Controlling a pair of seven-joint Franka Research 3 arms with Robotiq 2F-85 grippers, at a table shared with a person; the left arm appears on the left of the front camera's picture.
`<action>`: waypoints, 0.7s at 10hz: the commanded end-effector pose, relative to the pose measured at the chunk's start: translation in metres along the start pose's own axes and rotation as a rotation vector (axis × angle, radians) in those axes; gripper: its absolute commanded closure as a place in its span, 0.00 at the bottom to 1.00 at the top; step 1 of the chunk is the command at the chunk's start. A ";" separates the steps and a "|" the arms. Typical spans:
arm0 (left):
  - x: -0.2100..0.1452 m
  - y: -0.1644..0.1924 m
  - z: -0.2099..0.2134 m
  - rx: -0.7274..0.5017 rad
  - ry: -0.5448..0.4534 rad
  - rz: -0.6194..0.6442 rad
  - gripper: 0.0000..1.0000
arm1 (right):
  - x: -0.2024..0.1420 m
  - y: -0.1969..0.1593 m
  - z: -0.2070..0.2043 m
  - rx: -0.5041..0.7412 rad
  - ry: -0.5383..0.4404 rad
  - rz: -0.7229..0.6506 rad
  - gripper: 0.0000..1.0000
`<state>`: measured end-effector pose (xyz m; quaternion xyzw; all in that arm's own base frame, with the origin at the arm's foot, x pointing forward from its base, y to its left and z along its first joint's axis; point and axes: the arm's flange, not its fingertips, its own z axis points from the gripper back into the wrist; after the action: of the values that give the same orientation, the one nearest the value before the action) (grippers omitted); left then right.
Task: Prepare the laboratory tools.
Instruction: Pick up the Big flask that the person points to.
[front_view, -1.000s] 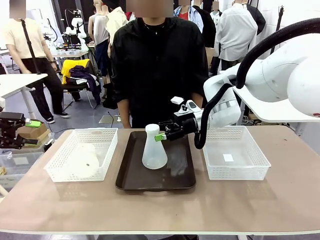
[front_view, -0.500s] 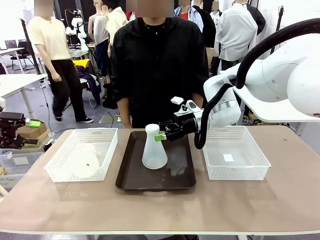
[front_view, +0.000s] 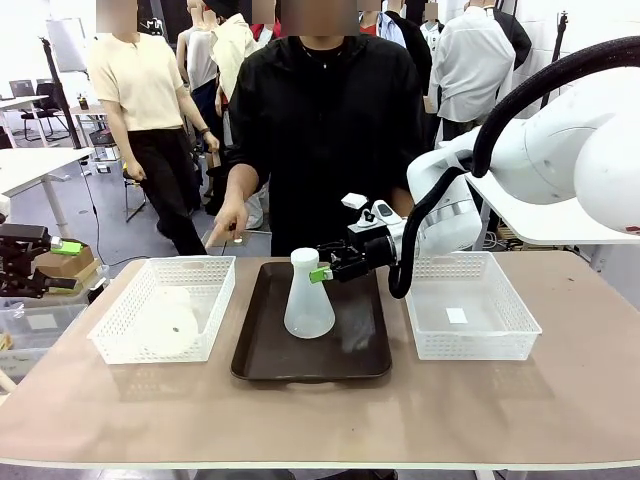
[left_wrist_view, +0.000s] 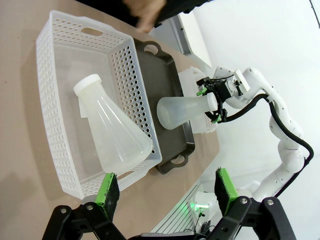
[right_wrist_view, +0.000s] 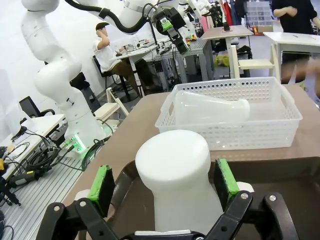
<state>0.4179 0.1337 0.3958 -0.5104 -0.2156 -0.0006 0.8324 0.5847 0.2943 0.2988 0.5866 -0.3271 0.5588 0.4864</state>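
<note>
Right gripper flanks translucent whitish flask, seemingly empty.

Bright, even light fills a busy workroom where a pale brown counter stands on a grey floor, white tables beyond its left edge, a plain white wall to one side, and a person in a cream shirt standing behind its far edge.

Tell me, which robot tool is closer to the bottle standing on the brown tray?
The right tool. Its open fingers sit either side of the standing flask's neck. The left tool hangs open past the table's left end, far off.
</note>
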 end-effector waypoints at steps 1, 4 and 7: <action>0.000 -0.001 0.001 -0.005 -0.006 0.005 0.00 | 0.022 0.030 0.010 -0.018 0.056 0.062 0.00; 0.000 -0.001 0.001 -0.005 -0.006 0.005 0.00 | 0.057 0.075 0.065 -0.211 0.146 0.161 0.00; 0.000 -0.001 0.001 -0.005 -0.006 0.005 0.00 | 0.072 0.107 0.118 -0.358 0.242 0.118 0.00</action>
<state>0.4179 0.1341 0.3957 -0.5103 -0.2158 -0.0002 0.8325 0.5510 0.1651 0.4061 0.4255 -0.4045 0.5900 0.5542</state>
